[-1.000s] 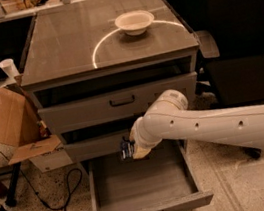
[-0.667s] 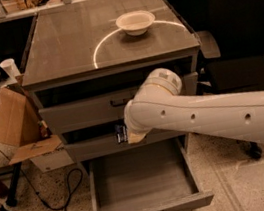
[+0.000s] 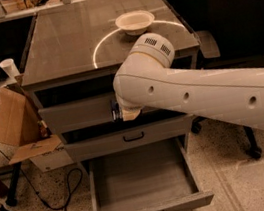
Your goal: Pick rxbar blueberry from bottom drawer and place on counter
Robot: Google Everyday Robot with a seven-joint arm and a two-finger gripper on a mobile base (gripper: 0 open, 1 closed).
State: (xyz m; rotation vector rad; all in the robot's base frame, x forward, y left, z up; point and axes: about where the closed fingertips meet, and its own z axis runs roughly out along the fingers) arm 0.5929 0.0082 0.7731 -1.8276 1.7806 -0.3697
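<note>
The bottom drawer (image 3: 139,177) stands pulled open, and its grey interior shows nothing inside. My gripper (image 3: 116,111) is raised in front of the top drawer face, below the counter's front edge and mostly hidden behind my white wrist. It is shut on the rxbar blueberry (image 3: 114,108), of which only a thin dark sliver shows at the wrist's left side. The counter (image 3: 70,42) is the glossy grey-brown cabinet top with a curved light reflection.
A white bowl (image 3: 135,21) sits on the counter at the back right. The top drawer (image 3: 78,114) and middle drawer (image 3: 132,137) are slightly open. A cardboard box (image 3: 10,119) leans left of the cabinet and a black chair (image 3: 247,11) stands at right. Cables lie on the floor.
My arm has lifted the gripper and the bar from just above the open bottom drawer up to the top drawer's face, swinging closer to the camera.
</note>
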